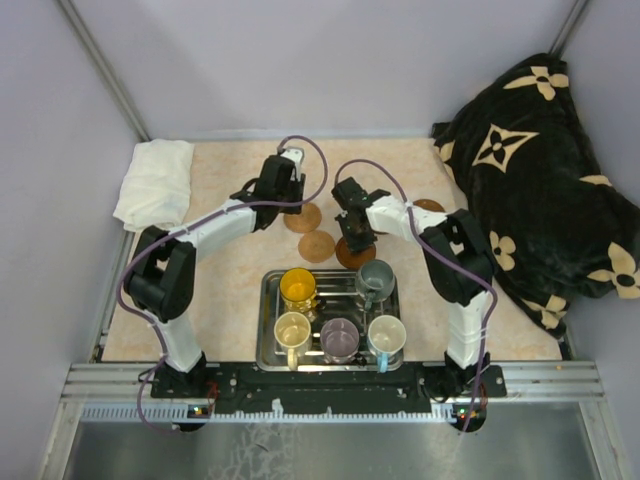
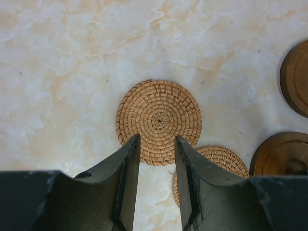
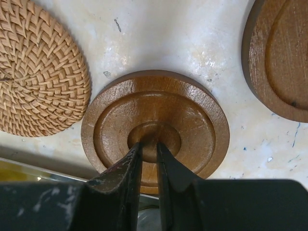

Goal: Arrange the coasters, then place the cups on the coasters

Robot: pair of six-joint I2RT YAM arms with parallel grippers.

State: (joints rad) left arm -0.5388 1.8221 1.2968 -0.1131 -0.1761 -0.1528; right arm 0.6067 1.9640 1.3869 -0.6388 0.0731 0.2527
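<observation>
Right hand [image 3: 148, 145] fingers were nearly together with a narrow slit between them, tips down on the centre boss of the wooden coaster [image 3: 154, 120] directly beneath. Pinch or mere press could not be told. Judged: a contact for sliding the disc along the counter [image 3: 192, 38]. Left hand [image 2: 157, 139] was part open and empty, over the near rim of the woven coaster [image 2: 159, 113]. Both coasters lay flat, face up; being round, they had no long axis and no heading. Cups [image 1: 340, 338] sat upright in the tray [image 1: 265, 345], nearer the robot than both hands.

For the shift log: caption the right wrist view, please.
Right gripper, jaws narrowly apart, over the raised centre of a wooden coaster; woven coaster left, second wooden coaster right.
</observation>
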